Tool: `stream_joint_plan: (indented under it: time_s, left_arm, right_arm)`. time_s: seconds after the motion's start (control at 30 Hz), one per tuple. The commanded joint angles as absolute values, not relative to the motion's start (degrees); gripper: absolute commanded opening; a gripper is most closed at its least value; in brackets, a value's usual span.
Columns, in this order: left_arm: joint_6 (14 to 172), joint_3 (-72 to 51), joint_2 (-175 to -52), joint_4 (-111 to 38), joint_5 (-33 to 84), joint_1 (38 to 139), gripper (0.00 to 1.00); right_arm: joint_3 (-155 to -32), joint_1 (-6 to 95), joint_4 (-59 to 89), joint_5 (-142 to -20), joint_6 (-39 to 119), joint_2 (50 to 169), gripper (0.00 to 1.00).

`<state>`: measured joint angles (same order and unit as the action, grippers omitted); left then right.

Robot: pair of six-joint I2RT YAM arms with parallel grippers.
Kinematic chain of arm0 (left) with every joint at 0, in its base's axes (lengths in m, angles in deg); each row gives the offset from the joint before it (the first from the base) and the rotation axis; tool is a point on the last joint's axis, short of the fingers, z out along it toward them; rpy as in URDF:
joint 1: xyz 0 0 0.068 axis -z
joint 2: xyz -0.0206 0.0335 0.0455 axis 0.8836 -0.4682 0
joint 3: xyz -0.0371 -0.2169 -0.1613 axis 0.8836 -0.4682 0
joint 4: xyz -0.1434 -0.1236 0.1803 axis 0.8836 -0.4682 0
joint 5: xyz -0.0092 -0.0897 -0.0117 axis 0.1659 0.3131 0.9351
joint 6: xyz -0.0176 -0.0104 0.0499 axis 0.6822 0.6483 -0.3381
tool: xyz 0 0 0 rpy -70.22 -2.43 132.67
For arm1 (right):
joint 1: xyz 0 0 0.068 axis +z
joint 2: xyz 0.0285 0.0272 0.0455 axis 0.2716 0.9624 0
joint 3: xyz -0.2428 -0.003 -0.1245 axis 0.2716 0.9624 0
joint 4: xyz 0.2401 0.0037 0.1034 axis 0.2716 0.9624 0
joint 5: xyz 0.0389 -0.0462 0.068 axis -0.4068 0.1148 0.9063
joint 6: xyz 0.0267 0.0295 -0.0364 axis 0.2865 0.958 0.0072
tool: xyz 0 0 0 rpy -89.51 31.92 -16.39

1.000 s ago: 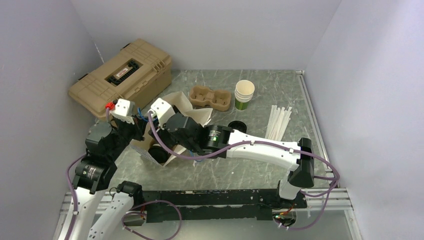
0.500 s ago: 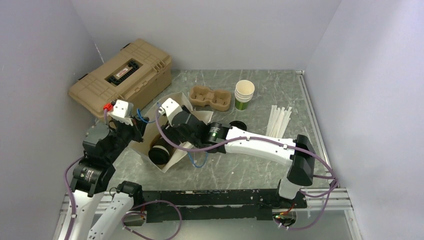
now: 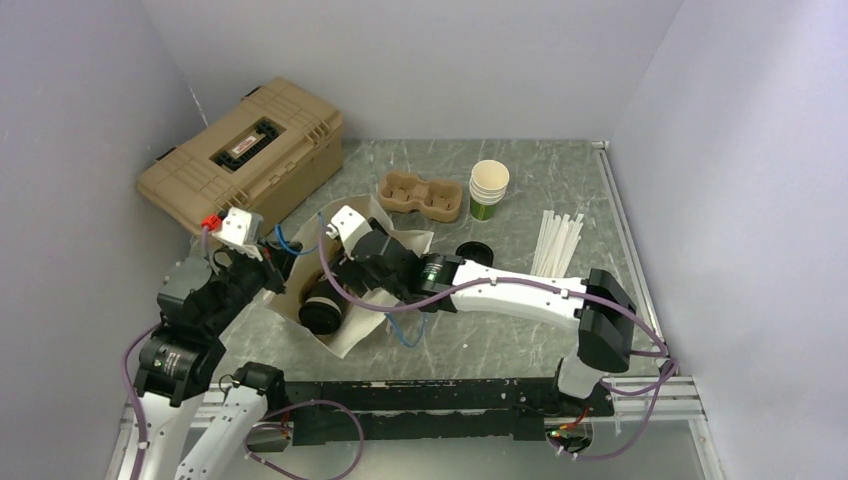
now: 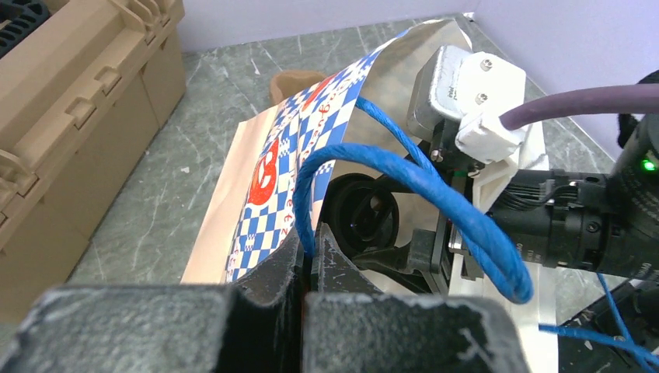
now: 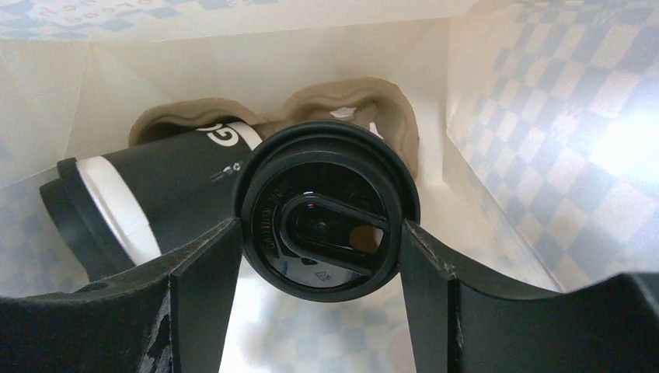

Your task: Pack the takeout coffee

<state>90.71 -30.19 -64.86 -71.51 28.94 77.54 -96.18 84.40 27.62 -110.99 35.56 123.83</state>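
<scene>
Two grips hold: left end effector (image 4: 308,260) pinches the bag (image 4: 264,179), right end effector (image 5: 319,237) clamps the coffee (image 5: 311,175), which we might spill by releasing it tilted.

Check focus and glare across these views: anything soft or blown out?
Top external: even light, sharp. Left wrist: left gripper fingers blurred, paper bag crisp. Right wrist: backlit bag walls wash out; coffee lid sharp, right gripper fingers dark, soft.

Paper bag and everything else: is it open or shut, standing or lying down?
paper bag: standing upright, mouth open
takeout coffee: lid on, inside the bag
toolbox: shut
cup stack: upright
left gripper: shut on the bag's edge
right gripper: partly open, gripping the coffee's lid
</scene>
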Motion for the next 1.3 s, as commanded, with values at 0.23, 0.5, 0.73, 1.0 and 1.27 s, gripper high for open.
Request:
stream_joint_plan:
  time_s: [0.23,0.5,0.73,1.0,1.27]
  left_arm:
    - [94.8,-27.1,-64.1,-71.1,32.4,77.8,0.0]
    - [95.9,-25.9,-64.4,-71.7,32.9,77.8,0.0]
    - [96.7,-25.7,-64.0,-72.3,33.1,77.8,0.0]
    - [97.7,-26.8,-64.1,-71.8,32.7,77.8,0.0]
    - [96.3,-28.9,-66.5,-71.8,27.7,77.8,0.0]
  right_arm:
    - [-92.0,83.5,19.8,-108.6,35.7,119.0,0.47]
    - [-91.7,83.4,19.6,-108.1,35.2,118.3,0.47]
    - [-87.8,83.4,18.1,-108.3,36.5,117.9,0.46]
    - [-86.5,83.4,16.1,-107.4,37.8,119.5,0.46]
    - [-93.2,81.0,19.8,-103.7,37.9,124.9,0.46]
